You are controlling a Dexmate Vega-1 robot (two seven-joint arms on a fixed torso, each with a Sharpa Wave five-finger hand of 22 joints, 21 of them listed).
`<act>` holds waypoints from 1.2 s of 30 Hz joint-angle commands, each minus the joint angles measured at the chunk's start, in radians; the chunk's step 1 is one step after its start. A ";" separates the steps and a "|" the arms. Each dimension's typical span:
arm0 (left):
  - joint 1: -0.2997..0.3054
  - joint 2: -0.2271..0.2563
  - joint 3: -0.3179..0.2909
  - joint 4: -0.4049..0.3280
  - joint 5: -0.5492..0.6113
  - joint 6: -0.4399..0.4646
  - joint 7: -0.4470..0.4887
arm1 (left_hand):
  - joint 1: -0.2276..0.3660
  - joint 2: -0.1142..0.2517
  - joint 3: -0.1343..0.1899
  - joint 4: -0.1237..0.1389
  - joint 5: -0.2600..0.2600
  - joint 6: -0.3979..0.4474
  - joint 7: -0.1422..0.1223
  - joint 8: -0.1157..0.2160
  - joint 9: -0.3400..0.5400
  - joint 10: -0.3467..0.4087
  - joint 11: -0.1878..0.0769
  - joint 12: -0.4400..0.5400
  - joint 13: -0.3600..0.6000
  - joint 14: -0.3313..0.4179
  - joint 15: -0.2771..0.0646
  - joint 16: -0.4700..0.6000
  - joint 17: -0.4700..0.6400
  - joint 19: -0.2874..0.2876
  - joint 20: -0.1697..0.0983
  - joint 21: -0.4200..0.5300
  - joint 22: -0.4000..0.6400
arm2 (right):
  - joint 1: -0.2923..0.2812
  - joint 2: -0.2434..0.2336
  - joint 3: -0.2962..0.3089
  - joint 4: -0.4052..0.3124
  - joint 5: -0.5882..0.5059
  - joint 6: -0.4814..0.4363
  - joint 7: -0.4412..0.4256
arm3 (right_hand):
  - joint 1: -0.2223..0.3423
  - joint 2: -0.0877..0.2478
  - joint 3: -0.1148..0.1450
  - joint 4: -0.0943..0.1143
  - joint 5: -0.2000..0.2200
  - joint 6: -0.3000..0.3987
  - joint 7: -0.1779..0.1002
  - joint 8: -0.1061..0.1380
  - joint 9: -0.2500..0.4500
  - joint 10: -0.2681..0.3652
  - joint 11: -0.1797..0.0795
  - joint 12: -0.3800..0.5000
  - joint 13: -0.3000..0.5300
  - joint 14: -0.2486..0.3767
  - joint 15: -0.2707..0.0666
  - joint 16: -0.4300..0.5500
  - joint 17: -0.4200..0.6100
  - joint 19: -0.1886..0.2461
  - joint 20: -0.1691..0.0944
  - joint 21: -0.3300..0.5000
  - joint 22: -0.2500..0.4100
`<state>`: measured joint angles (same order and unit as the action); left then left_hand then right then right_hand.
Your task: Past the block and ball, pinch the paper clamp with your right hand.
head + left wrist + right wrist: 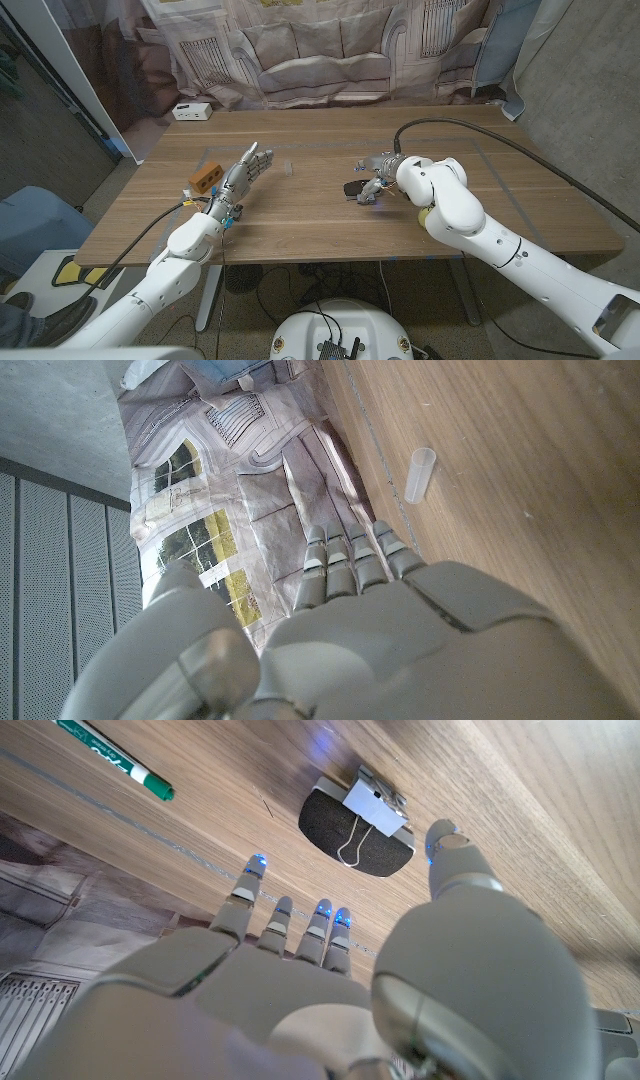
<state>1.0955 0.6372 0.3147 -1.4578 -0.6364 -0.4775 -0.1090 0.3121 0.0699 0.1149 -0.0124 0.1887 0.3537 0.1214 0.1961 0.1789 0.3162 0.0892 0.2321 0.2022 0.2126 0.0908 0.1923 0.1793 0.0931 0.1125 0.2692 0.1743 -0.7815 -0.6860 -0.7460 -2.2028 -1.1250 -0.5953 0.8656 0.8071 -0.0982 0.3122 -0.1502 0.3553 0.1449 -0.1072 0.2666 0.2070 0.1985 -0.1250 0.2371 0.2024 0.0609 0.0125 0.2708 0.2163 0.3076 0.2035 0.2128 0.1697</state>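
I can read no text anywhere. The green-capped white marker pen (pixel 115 760) by my right hand carries lettering, too blurred to make out.

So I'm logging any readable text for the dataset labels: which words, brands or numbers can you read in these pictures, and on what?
Green marker: dark lettering runs along its white barrel, too small and cut off to read.
White box at the table's far edge: dark marks on its face, too small to read.
Paper clamp, orange block, clear tube: no text visible.
Nothing legible anywhere.
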 commanded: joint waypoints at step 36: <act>-0.054 -0.018 0.023 0.050 -0.004 0.017 -0.033 | 0.004 0.011 0.004 -0.009 -0.002 0.010 -0.001 -0.004 0.003 0.008 -0.006 -0.007 0.003 -0.001 -0.001 -0.002 0.002 0.010 0.005 -0.015 0.004 | 0.026 -0.038 -0.038 0.034 0.072 -0.056 -0.027 | 0.029 0.000 0.009 0.005 0.029 0.022 -0.011 0.005 0.006 0.037 -0.008 0.001 0.006 0.019 -0.001 0.005 0.005 0.040 0.001 0.003 0.005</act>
<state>1.0522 0.6225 0.3328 -1.4142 -0.6411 -0.4665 -0.1371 0.3121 0.0699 0.1182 -0.0157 0.1887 0.3536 0.1214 0.1924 0.1789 0.3201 0.0853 0.2274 0.2021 0.2126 0.0908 0.1923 0.1793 0.0986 0.1179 0.2575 0.1743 -0.7513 -0.7154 -0.7778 -2.1678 -1.0650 -0.6375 0.8497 0.8242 -0.0997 0.3205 -0.1504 0.3746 0.1557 -0.1181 0.2665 0.2119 0.2222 -0.1307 0.2371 0.2022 0.0734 0.0107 0.2708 0.2161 0.3363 0.2036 0.2127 0.1698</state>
